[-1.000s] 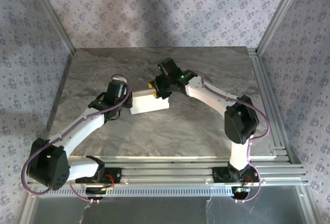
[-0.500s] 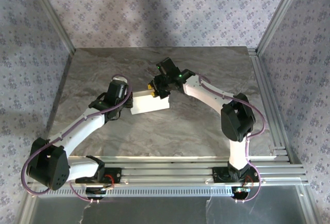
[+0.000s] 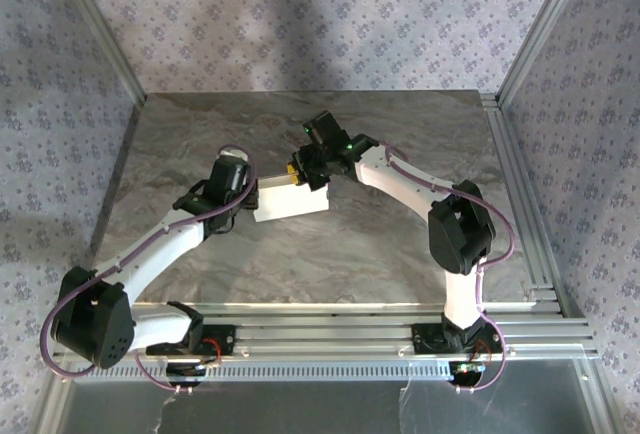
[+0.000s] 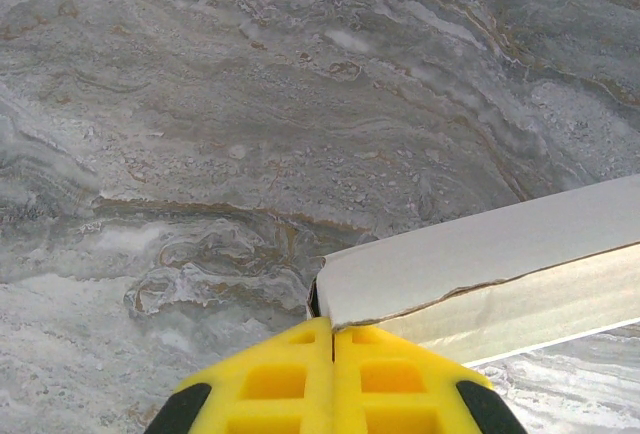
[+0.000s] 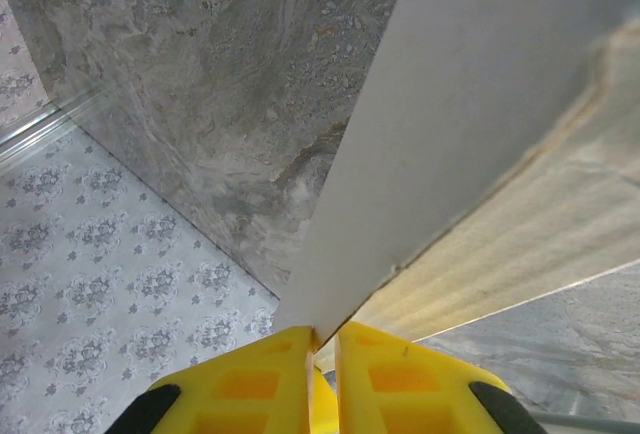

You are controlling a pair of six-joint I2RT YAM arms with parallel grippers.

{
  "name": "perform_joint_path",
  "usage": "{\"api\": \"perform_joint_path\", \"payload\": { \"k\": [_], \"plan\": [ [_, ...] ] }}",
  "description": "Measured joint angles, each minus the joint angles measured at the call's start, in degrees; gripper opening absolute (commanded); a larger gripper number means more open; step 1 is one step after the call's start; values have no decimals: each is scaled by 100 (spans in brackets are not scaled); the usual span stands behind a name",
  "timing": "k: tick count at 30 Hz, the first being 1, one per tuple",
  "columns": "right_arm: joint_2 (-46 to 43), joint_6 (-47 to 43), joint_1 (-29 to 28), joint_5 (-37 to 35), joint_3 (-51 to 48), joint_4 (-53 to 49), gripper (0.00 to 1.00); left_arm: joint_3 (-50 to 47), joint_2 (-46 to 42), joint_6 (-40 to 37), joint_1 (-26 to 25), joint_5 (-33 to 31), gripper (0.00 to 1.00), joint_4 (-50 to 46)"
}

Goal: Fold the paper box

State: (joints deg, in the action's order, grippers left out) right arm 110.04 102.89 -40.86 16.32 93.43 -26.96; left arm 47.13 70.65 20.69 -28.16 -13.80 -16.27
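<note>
The paper box (image 3: 292, 203) is a small white cardboard box lying on the marble table (image 3: 400, 244), between the two arms. My left gripper (image 3: 252, 197) is at its left end. In the left wrist view the yellow fingers (image 4: 290, 374) are pressed together at the gripper's tip (image 4: 333, 329), pinching the corner of the box's top panel (image 4: 470, 259). My right gripper (image 3: 303, 176) is near the middle of the box's far edge. In the right wrist view its tip (image 5: 327, 337) is still part open at the edge of a white panel (image 5: 470, 134), with a small gap between the fingers.
Aluminium rails run along the table's right side (image 3: 520, 194) and near edge (image 3: 330, 329). Patterned fabric walls (image 3: 300, 24) close in the back and both sides. The right arm's elbow (image 3: 460, 234) stands over the table's right half.
The right gripper's jaws have partly closed around the box's panel edge, and its wrist has shifted slightly left. The left gripper and the box have hardly moved.
</note>
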Motion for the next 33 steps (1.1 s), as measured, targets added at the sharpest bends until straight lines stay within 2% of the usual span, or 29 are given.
{"api": "perform_joint_path", "payload": {
  "k": [10,15,25,33],
  "plan": [
    [0,0,0,-46,-13,42,7,0,0,2,-33,-59,0,-7],
    [0,-26,-2,-68,-24,39,26,0,0,2,-37,-61,0,-7],
    [70,-24,-4,-149,7,31,29,0,0,2,-48,-81,0,-13],
    [177,-22,-61,-321,238,-195,25,0,0,4,-81,-138,0,-24]
  ]
}}
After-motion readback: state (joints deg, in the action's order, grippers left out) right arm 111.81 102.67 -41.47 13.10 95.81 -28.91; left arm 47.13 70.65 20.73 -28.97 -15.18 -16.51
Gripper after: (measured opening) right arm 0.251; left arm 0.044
